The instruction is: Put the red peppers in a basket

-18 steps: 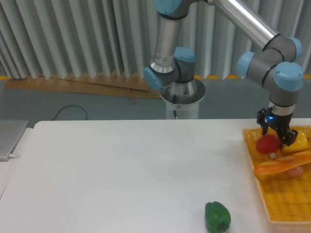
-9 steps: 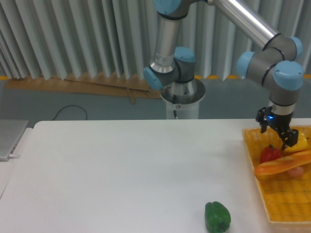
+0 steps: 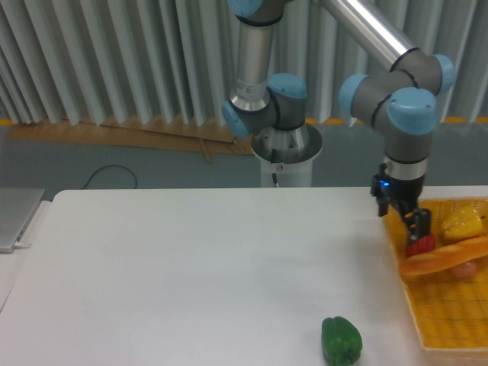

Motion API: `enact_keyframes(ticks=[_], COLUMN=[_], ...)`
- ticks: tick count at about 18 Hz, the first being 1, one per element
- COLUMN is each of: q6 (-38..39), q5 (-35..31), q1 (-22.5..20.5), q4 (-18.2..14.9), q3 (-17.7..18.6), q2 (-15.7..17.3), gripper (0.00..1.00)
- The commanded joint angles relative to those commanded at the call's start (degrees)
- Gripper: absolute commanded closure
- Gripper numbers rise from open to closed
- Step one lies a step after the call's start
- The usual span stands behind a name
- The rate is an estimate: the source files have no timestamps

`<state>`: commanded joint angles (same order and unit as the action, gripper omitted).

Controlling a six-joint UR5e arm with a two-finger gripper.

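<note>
White table (image 3: 191, 267), laptop edge (image 3: 15, 217) at far left. Green pepper (image 3: 340, 341) alone on table near front edge, well apart from basket. Gripper (image 3: 402, 216) at basket's left rim, fingers apart, holding nothing, just above red pepper (image 3: 421, 245). Red pepper inside yellow basket (image 3: 450, 320), left side, touching orange item (image 3: 446, 259). Yellow pepper (image 3: 463, 224) also inside, further right.
</note>
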<state>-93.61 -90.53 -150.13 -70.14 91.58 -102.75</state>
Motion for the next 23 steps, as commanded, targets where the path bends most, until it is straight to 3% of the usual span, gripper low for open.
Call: enact_keyframes(ticks=[7,11,16,23], q6=[3.0,5.2,1.0,0.5], q5=[-0.5,-1.2,-2.4,-3.8], q1=[6.5,9.3,9.4,10.9], q4=[-1.1,-4.4,-9.0,-15.6], q3=[0.4,0.2,0.2,1.8], q2=[2.2,4.0,5.0,11.7], gripper=[0.00,0.00,0.00,0.00])
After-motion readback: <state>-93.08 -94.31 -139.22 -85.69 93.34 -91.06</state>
